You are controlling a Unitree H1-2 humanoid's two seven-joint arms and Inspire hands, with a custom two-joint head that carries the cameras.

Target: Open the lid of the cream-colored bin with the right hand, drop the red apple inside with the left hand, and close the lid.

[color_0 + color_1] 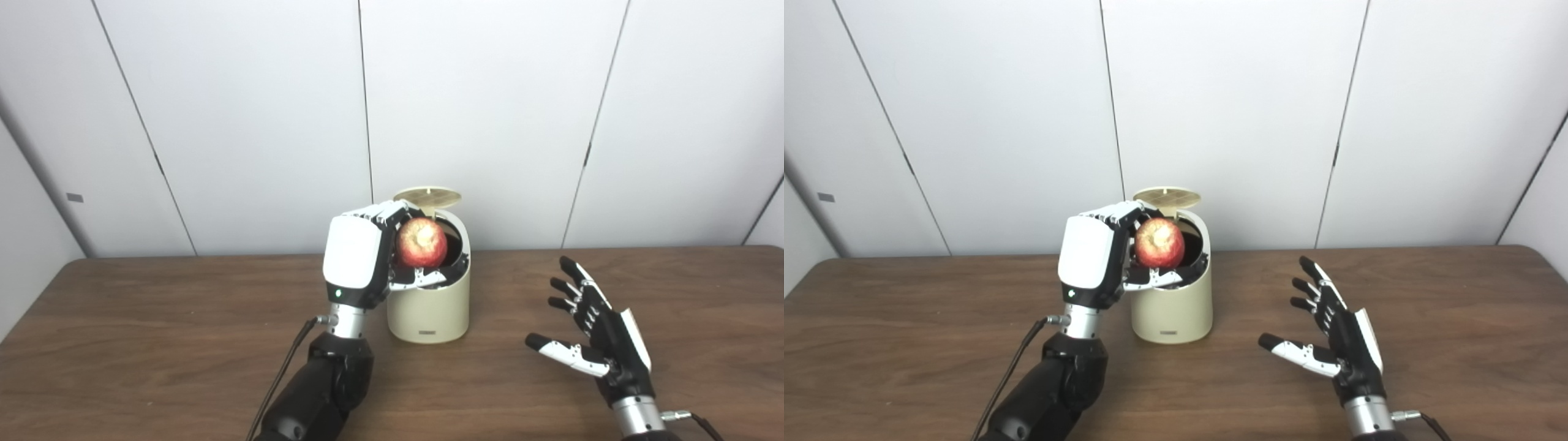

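Note:
The cream-colored bin (429, 309) stands on the wooden table (153, 318) at the middle, its round lid (427, 196) tipped up at the back. My left hand (361, 260) is shut on the red apple (421, 242) and holds it right over the bin's dark opening. Off to the right of the bin my right hand (597, 334) hovers above the table, open, fingers spread, holding nothing.
White wall panels (245, 122) rise right behind the table's far edge. A black cable (282, 373) runs along my left forearm. Bare tabletop lies to the left of the bin and at the far right.

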